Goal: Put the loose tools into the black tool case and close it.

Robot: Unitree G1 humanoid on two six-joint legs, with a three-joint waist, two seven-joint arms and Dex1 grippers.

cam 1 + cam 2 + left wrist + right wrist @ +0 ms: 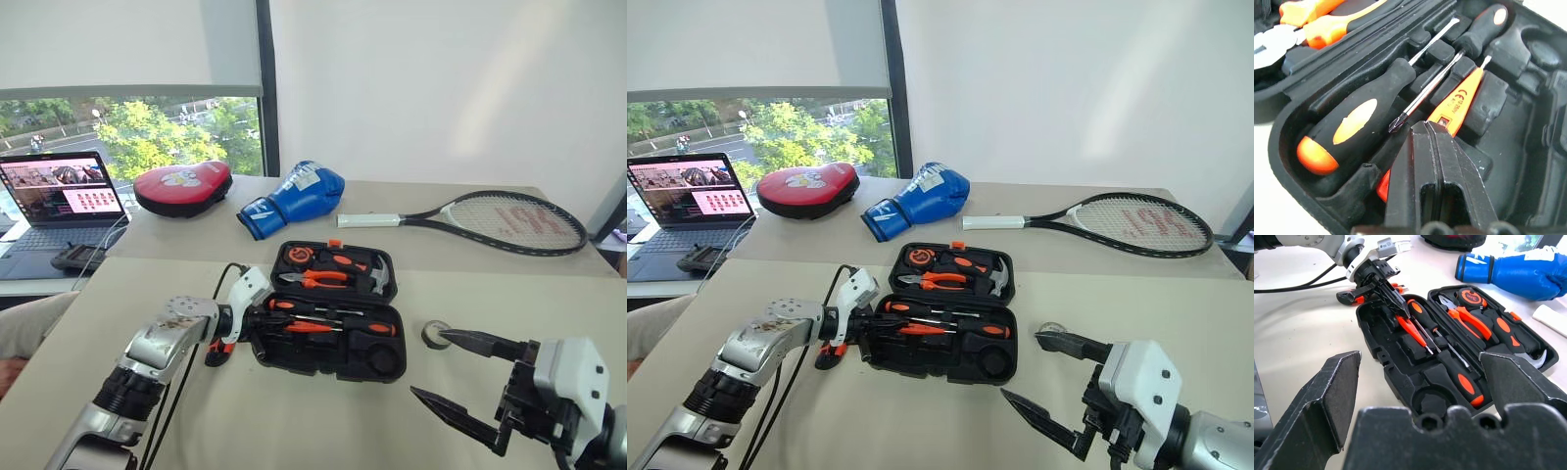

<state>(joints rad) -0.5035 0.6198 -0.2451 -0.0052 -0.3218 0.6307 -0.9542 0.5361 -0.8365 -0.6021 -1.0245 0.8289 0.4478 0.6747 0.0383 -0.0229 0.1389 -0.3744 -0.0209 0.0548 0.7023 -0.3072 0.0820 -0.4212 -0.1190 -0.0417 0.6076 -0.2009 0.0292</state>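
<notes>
The black tool case (328, 311) lies open mid-desk, three screwdrivers (1422, 333) slotted; the left end effector (1396, 301), closed and empty, nudges them while the right end effector (460, 377) waits wide open near the tape roll (435, 334).

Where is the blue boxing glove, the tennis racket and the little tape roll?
blue boxing glove (294, 196), left eye view, on its padded middle.
tennis racket (514, 221), left eye view, on its strings.
tape roll (433, 335), left eye view, on its ring.
</notes>
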